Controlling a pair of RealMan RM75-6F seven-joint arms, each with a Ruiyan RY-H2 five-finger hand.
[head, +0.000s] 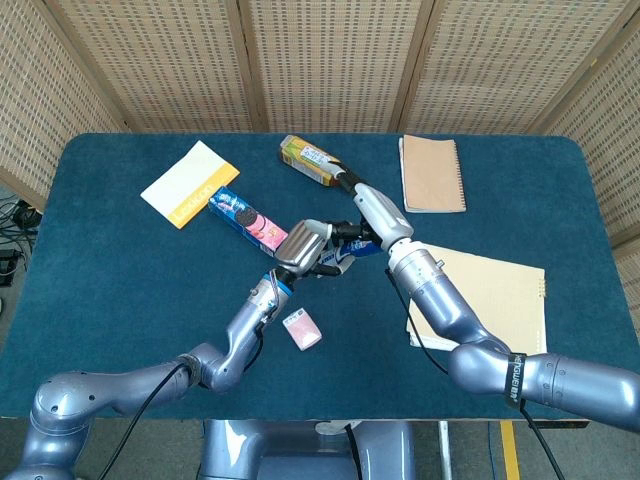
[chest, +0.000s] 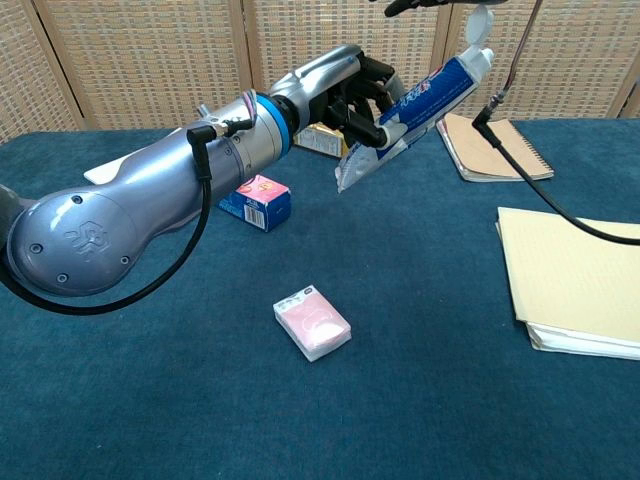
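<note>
Two arms meet above the middle of the blue worktop (head: 120, 280), which fills most of both views. Right of the arms lies a tan folder (head: 495, 300), and behind it, near the far edge, a brown notebook (head: 433, 172). Toward the far left corner lies a white-and-yellow booklet (head: 190, 183), and just right of it a blue biscuit box (head: 242, 215) lies aslant. At the far edge, between booklet and notebook, a bottle (head: 312, 161) lies on its side. The left hand (head: 303, 249) is raised off the cloth and its fingers (chest: 362, 100) are wrapped round the lower half of a toothpaste tube (chest: 415, 110), which slants up to the right with its flipped cap at the top and its flat crimped end hanging below the hand. The right hand (head: 370, 215) lies just beyond the left one in the head view, over the tube's cap end; whether its fingers close on the cap or only touch it cannot be told, and the chest view shows only a dark sliver of it at the top edge. On the cloth near the left forearm lies a small pink packet (head: 302, 329), apart from everything else.
</note>
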